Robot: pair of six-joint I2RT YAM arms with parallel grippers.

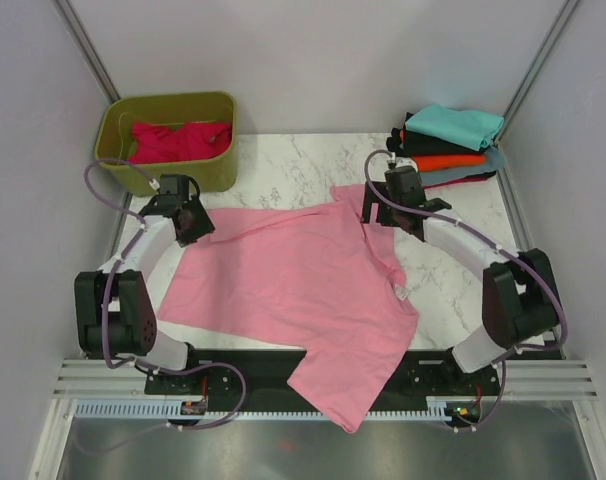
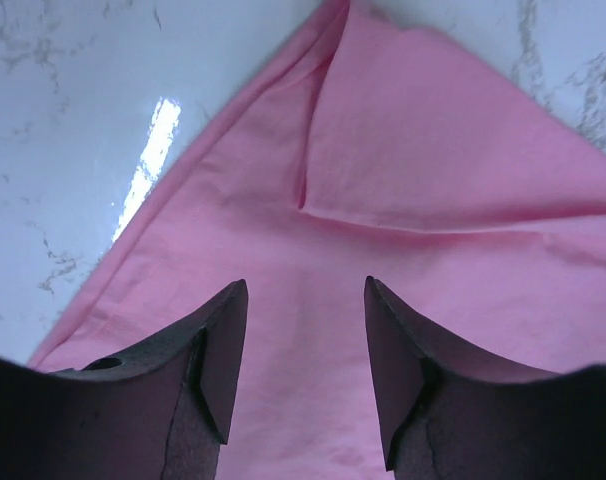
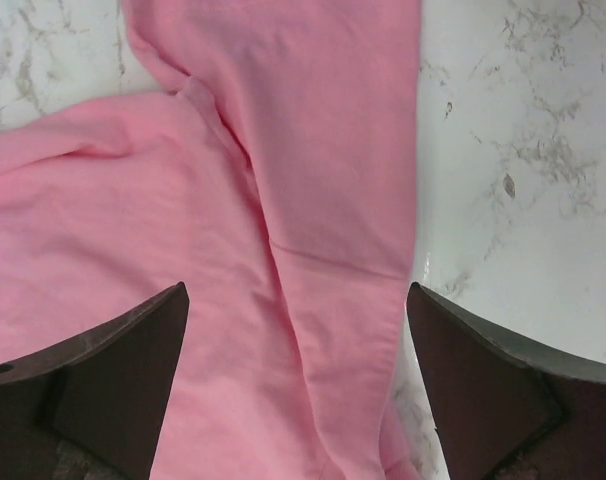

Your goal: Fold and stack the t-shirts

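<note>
Left gripper [image 2: 305, 292]: jaws parted to a moderate gap with nothing between them, poised over the light pink t-shirt [image 1: 293, 290] near its far left corner. In the left wrist view, the cloth's edge runs diagonally, with bare marble table [image 2: 63, 120] to its left.

Right gripper [image 3: 298, 300]: jaws spread wide, nothing held, straddling a narrow flap [image 3: 333, 180] at the shirt's far right. Bare marble lies to the right of the flap's edge.

The shirt lies spread and creased across the table centre between both arms. Its near corner hangs over the table's near edge.

The folded t-shirts [image 1: 448, 150] are stacked at the far right corner, teal on top, just beyond the right gripper. The olive-green tub [image 1: 213, 170] at the far left holds the crimson t-shirt [image 1: 178, 140]. Open marble lies between tub and stack.
</note>
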